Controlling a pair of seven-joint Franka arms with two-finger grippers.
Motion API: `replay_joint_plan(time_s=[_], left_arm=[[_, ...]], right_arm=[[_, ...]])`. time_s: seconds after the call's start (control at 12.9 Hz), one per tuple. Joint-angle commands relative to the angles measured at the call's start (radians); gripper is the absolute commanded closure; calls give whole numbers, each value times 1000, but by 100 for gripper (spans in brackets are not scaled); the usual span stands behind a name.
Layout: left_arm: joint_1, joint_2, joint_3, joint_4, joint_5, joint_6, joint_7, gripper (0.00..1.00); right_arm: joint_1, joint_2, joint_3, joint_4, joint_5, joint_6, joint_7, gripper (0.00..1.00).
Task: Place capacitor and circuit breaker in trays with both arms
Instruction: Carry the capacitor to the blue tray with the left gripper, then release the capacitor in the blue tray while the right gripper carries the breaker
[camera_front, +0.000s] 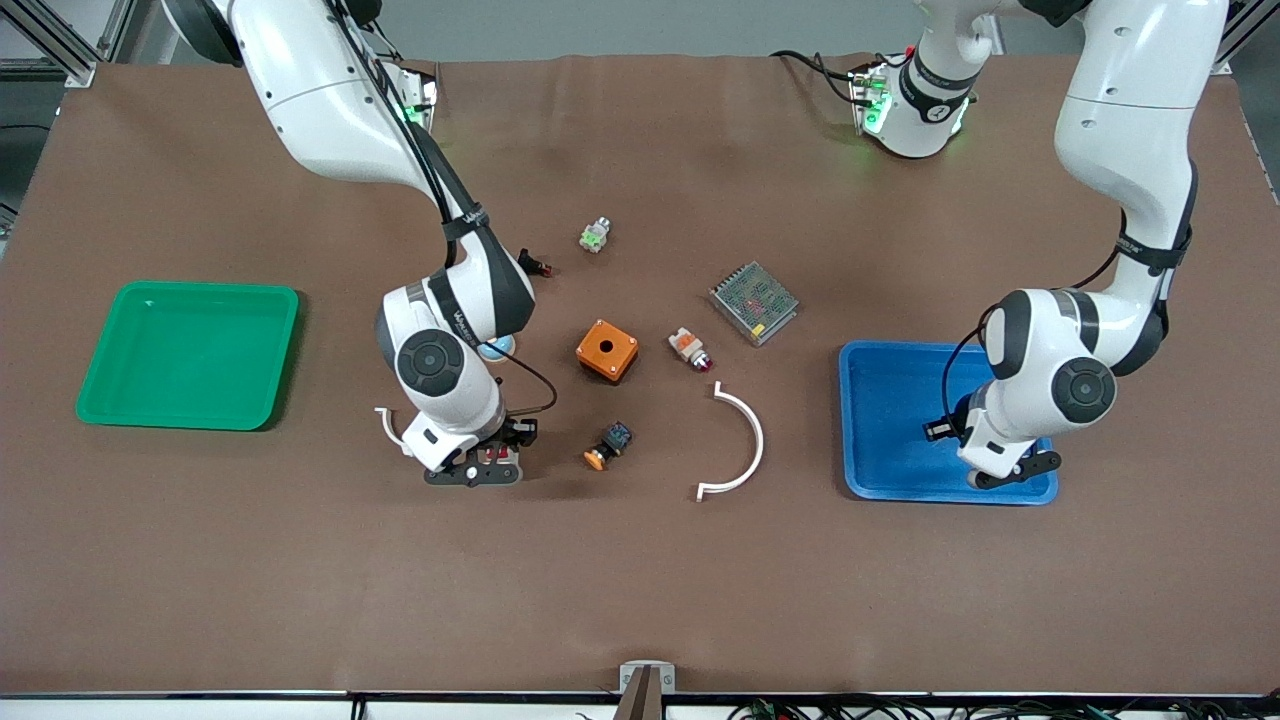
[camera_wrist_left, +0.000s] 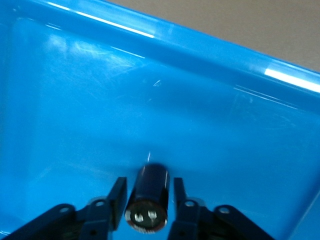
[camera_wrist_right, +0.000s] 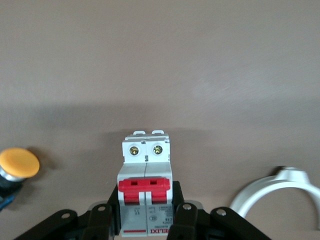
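A: R gripper (camera_wrist_right: 146, 220)?
B: Just above the bench (camera_front: 640, 600), jaws pinching the circuit breaker (camera_wrist_right: 145, 192) by its sides, orange-capped button (camera_wrist_right: 18, 163) just beside

A: L gripper (camera_wrist_left: 146, 207)?
B: Low in the blue tray (camera_wrist_left: 210, 130). Capacitor (camera_wrist_left: 148, 199) sits btwn the jaws, slim gaps each side, jaws slightly spread

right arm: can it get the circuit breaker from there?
Probably yes, it already has it: the right claw is shut on the circuit breaker, low over the table beside the orange-capped button, with nothing in the way.
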Motion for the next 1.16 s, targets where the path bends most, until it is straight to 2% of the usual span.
replay_joint_plan(time_s=[0.0,0.16,0.39,0.54,0.85,1.09], left_arm=[[4,-77,-8,-2,3,-28,7,0],[6,-175,-8,30,2,-115,9,0],[6,-289,-7,183,3,-361,16,0],[4,-371,-8,222,5,-473,56,0],[-2,-539,-15,222,5,-611,87,0],[3,-620,-21,220,12,-687,120,0]], right_arm=[[-95,-123,8,-22,10,-162,-23,92],[-184,-184,8,-94,10,-212,-116,94],[-298,-301,6,-286,5,-207,-289,94],[-376,-354,5,-373,-21,-209,-390,94],[-569,-353,5,-427,-38,-203,-653,92],[-631,-347,5,-427,-65,-200,-711,92]])
